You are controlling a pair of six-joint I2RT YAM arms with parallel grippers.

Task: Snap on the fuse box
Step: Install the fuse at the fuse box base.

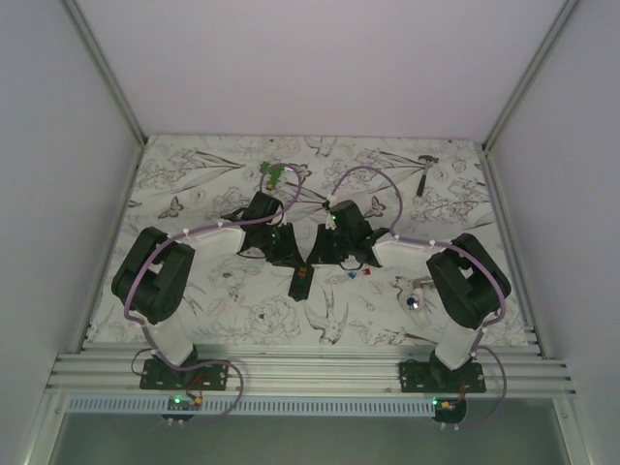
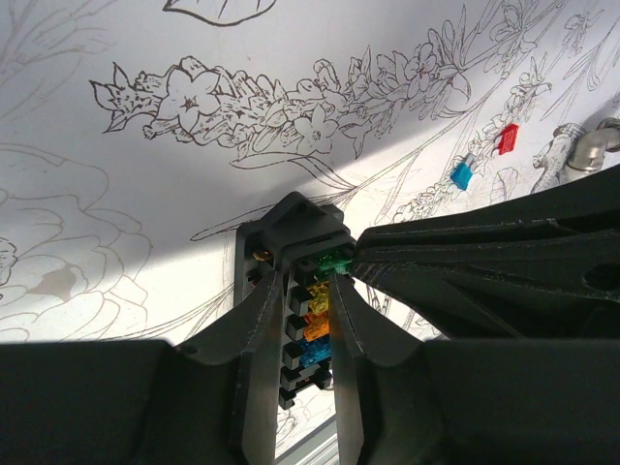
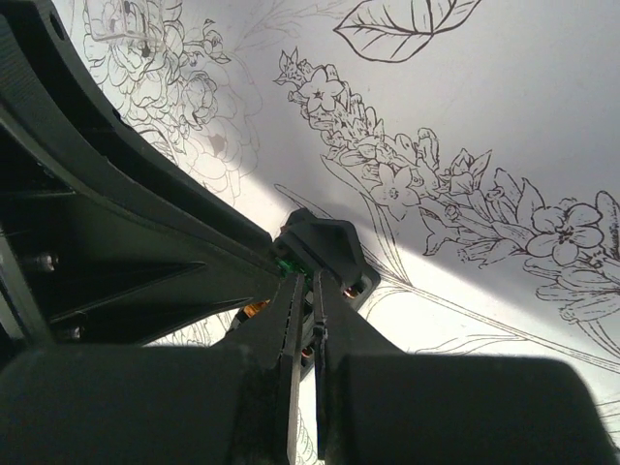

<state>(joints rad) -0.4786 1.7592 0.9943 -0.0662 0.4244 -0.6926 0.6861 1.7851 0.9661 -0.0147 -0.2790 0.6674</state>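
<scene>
Here we are over the middle of the table (image 1: 252, 325), both arms reaching in from their own sides, and everything turns on how the fuse box (image 1: 301, 281) lies beneath them. From above we see a dark block whose long axis runs roughly near to far. It sits between the two wrists and just on their near side, so neither arm looks clearly closer. The left gripper (image 1: 281, 254) comes at it from the left, the right gripper (image 1: 331, 254) from the right. Down in the left wrist view the fuse box (image 2: 295, 228) runs lengthwise along the fingers (image 2: 262, 339). They stand a little apart, one on each side of the coloured fuse row (image 2: 315, 325), and we cannot tell whether they press on it or merely flank it. The right gripper's tip crosses in from the side and meets the box at the green fuse (image 2: 334, 262). In the right wrist view its fingers (image 3: 286, 339) are drawn almost together, only a thin slit between them, with the tips right at the fuse box (image 3: 325, 244). We cannot say whether they pinch that fuse or just touch it. Our read is that the coming push has to go squarely onto the box, in line with that row, while the left side steadies it.
</scene>
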